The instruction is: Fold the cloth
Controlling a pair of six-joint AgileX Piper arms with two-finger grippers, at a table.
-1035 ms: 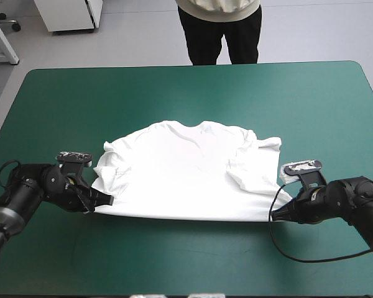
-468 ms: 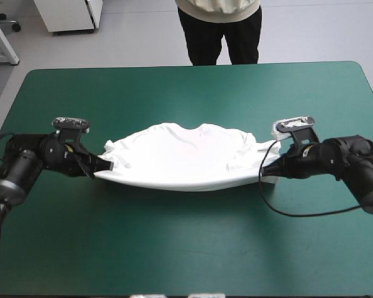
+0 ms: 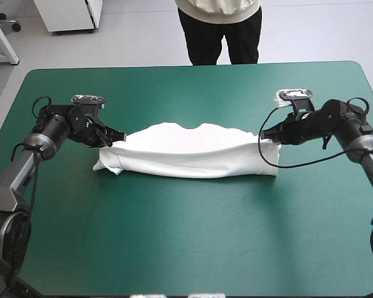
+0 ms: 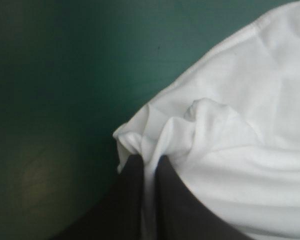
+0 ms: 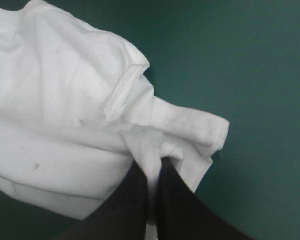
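One T-shirt (image 3: 186,154), white, lies as a long narrow band across the middle of the table, running left to right, roughly parallel to the far edge. Its near long edge is a smooth rounded fold. Its far edge is wavy, with a shallow dip near the middle. The upper layer is doubled over the lower one and hides it. The left end bunches into a small lump on the teal-green cover (image 3: 186,242); the right end is squarer.

Left gripper (image 3: 116,138) sits at the band's far left corner, black fingers all but together, clamped on a pinch of cloth. Left wrist view: a thin white strip runs down between the two fingers, which cover the pinched part. The fabric puckers into a rounded knob just ahead of the tips.

Right gripper (image 3: 264,133) sits at the far right corner, likewise closed on fabric. Right wrist view: it nips a folded tongue of shirt. A flap (image 5: 195,127) with a stitched edge lies just beside the tips, and a hem strip (image 5: 122,95) lies ahead of them.

Both arms reach in low from the table's left and right sides. Bare cover shows on every side of the shirt, with the widest stretch toward the near edge.
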